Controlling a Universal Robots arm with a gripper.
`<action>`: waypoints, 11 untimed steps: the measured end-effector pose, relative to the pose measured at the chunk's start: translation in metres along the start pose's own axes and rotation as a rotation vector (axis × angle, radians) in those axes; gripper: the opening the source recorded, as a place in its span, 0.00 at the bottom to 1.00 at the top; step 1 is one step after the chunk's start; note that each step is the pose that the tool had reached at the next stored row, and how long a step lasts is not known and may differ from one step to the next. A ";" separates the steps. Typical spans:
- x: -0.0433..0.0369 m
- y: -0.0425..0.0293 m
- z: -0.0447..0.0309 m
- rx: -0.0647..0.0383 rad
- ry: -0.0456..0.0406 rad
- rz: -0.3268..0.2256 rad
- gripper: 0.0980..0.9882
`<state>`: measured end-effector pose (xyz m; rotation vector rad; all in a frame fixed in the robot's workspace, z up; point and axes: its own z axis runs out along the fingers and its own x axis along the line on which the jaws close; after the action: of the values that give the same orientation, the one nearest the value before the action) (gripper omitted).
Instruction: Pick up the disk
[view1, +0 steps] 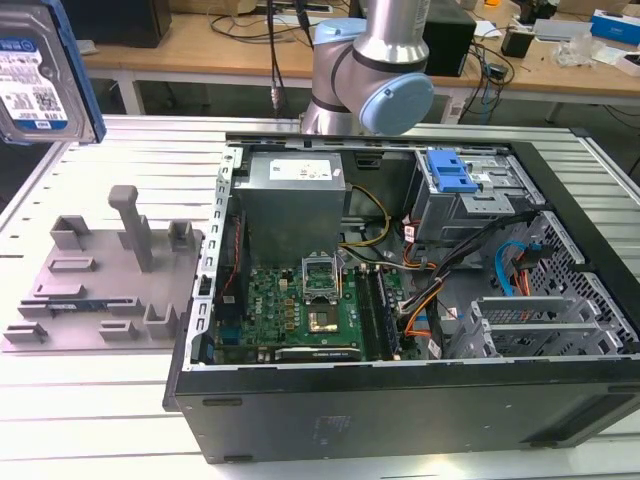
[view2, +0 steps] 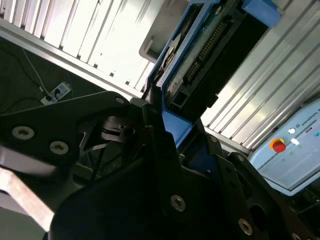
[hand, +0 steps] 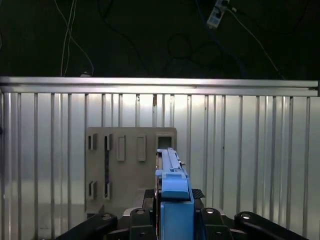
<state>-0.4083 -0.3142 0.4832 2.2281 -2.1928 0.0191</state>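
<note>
Quick count: there was one disk (view1: 38, 75), one grey tray (view1: 95, 285), one open computer case (view1: 400, 300) and one robot arm (view1: 375, 70).

Open air is surrounding the silver rectangular hard drive with blue rails (view1: 40, 75), which is hanging well above the ribbed metal tabletop (view1: 100, 400). Below it, the grey plastic slotted tray (view1: 95, 290) is raising upright posts. On the exterior view's right, the open black computer case (view1: 400, 300) is walling off that side.
</note>
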 end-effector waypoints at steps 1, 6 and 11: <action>0.0000 0.0000 0.0000 0.000 0.0000 0.000 0.30; 0.0000 0.0000 0.0000 0.000 0.0000 0.000 0.30; 0.0000 0.0000 0.0000 0.000 0.0001 0.000 0.30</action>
<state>-0.4083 -0.3142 0.4832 2.2282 -2.1930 0.0195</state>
